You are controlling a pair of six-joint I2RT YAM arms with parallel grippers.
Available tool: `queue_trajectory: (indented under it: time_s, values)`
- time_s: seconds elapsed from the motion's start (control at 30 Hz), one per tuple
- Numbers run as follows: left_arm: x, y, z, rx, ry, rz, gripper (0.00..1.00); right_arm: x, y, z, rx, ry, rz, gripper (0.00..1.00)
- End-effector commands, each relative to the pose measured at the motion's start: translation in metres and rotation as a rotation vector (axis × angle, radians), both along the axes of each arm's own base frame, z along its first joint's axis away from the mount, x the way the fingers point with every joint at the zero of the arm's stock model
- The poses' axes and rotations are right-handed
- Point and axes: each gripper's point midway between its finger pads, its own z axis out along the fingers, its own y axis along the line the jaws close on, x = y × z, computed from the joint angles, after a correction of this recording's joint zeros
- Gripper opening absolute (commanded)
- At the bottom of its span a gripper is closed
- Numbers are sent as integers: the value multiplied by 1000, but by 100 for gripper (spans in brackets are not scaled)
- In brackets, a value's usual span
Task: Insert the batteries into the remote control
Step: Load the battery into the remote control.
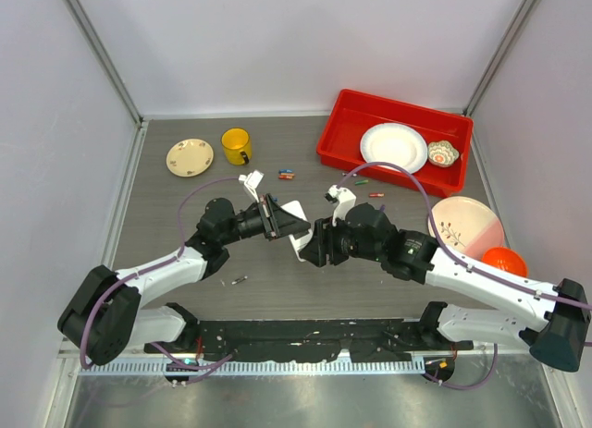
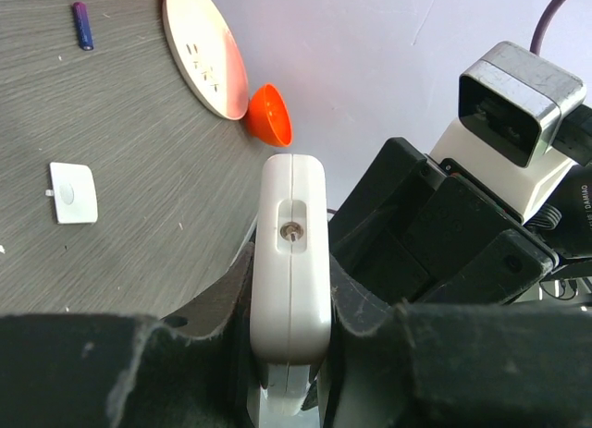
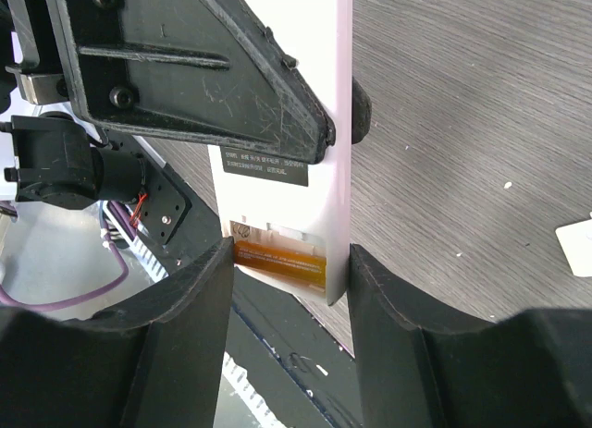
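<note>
My left pincer (image 2: 289, 303) is clamped on the remote control (image 2: 292, 206), pads against its two broad faces, and holds it off the table (image 2: 139, 262) with one narrow end toward my wrist. My right pincer (image 3: 289, 266) straddles the far end, one finger at each long edge. I cannot tell whether those fingers press the casing or only flank it. Between them the bay in the plain back is uncovered, and an orange battery (image 3: 273, 256) shows in it, just ahead of my right fingertips.

I judge the step in hand to be seating that cell. To do it well, the left grip should be firm and steady, with the bay turned to the right pincer. The push should land on the cell's side, flat and gentle, until it sits below the bay's lip. Any sideways force risks sliding the handset between my pads.

The casing is smooth white plastic with rounded corners and a seam down its end. A black label (image 3: 264, 165) sits on the back. The cell is a thin, slick cylinder and will likely roll if nudged. The cover (image 2: 72, 192), a small white rounded tile, lies on the table left of my left pincer, with a blue battery (image 2: 83, 26) beyond it. The tabletop is matte grey with a fine grain.
</note>
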Motion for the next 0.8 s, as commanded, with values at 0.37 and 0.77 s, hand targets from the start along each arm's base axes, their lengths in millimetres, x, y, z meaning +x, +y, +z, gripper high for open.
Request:
queue_trajectory:
  time_s: [0.37,0.77]
  values:
    - [-11,-2,39,-84,-77,-60,0,8,-18,-8,-39,22,-86,56]
    - [-11,-2,36,-77,-75,-61,0,4,-14,-3,-7,41,-74,61]
